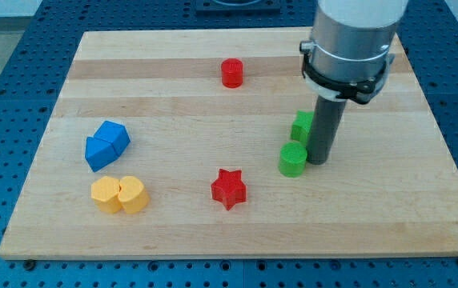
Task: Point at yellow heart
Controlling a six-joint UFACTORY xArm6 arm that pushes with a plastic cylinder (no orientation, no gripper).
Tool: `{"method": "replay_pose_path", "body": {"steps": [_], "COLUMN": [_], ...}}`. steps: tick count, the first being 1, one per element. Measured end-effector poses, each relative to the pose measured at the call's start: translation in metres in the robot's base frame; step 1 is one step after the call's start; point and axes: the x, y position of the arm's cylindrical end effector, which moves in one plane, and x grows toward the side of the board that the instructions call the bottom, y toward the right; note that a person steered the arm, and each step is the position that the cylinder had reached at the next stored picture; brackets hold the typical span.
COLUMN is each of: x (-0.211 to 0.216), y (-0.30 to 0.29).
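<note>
Two yellow blocks touch near the board's bottom left. The right one looks like the yellow heart [134, 194]. The left one is an angular yellow block [105, 194]. My tip [319, 163] rests on the board far to the view's right of them. It is just right of a green cylinder [292, 159]. A second green block [301, 126] is partly hidden behind the rod. The tip touches neither yellow block.
A red star [228, 189] lies between the yellow blocks and the tip. Two blue blocks [106, 144] sit together above the yellow ones. A red cylinder [231, 73] stands near the top centre. The wooden board [389, 216] lies on a blue perforated table.
</note>
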Motion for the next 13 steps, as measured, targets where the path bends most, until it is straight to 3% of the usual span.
{"method": "replay_pose_path", "body": {"steps": [3, 4, 6, 8, 11, 13], "x": [0.006, 0.015, 0.089, 0.127, 0.127, 0.115], "y": [-0.033, 0.013, 0.030, -0.055, -0.186, -0.206]}}
